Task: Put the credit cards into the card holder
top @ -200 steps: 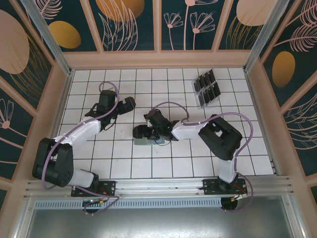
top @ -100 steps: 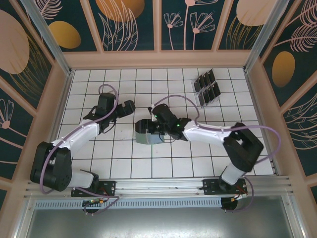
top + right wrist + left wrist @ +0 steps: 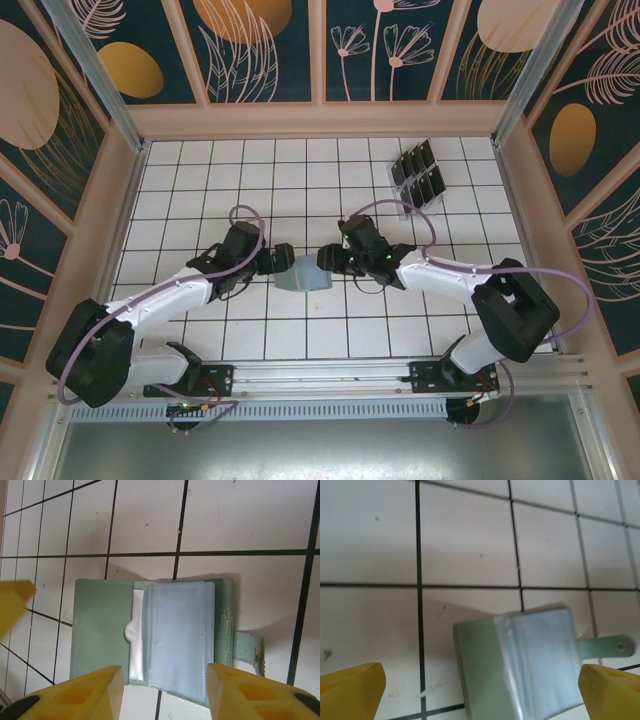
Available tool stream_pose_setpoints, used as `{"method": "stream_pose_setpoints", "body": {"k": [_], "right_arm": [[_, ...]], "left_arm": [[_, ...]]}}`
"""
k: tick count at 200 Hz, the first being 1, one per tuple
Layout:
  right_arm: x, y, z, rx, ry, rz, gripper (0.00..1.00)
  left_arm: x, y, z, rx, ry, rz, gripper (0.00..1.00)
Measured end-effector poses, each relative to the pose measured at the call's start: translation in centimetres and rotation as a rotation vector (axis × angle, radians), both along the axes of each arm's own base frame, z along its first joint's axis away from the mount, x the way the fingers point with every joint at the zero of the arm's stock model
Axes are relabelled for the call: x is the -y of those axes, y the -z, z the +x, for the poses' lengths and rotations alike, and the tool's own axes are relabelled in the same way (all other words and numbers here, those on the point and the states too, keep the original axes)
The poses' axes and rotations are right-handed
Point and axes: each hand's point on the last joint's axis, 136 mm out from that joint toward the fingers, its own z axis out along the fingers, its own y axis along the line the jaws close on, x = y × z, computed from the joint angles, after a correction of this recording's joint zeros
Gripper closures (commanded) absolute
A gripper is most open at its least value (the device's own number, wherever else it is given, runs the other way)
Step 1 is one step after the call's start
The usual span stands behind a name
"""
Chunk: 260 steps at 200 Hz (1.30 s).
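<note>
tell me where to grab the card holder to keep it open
Probably the plain green cover, pinched at its outer edge, coming from the side opposite the snap tab. The card holder lies open and flat, so that cover is a bare, stiff-looking panel, while the clear sleeves should stay free for the credit cards.

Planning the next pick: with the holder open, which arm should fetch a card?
Right, probably. The credit cards stand far right, on the right hand's side; the left hand would have to reach across the open card holder.
</note>
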Motion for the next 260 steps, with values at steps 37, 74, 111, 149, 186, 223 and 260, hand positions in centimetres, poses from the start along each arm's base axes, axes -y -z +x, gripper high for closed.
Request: {"method": "stream_pose_setpoints", "body": {"k": [37,74,111,149,186,223,260], "right_arm": [[-0.6,1.7,-0.2,-0.031,-0.017,-0.034,0.63],[-1.9,2.2,-0.5,-0.039,-0.042,-0.043,0.65],[-2.2,3.2,-0.3,-0.053,-0.044,-0.061,0.65],[-1.8,4.5,-0.2,-0.060,-0.037,-0.102,0.64],[-1.5,5.7,-0.2,-0.069,-0.040,-0.135,0.58],[-1.8,5.7,0.0,-0.065,-0.043,-0.133,0.54],[-2.3,5.5,0.1,-0.062,-0.052,-0.116,0.54]], "left_arm": [[-1.2,2.3,-1.5,-0.018,-0.036,0.113,0.01],[-2.6,3.7,-1.6,-0.024,-0.079,0.181,0.01],[-3.6,5.6,-2.2,-0.060,-0.096,0.229,0.02],[-3.9,6.4,-2.3,-0.070,-0.102,0.247,0.01],[-4.0,6.5,-2.1,-0.064,-0.109,0.257,0.02],[-4.0,6.6,-2.1,-0.060,-0.111,0.263,0.02],[-4.0,6.6,-1.9,-0.057,-0.114,0.265,0.01]]}}
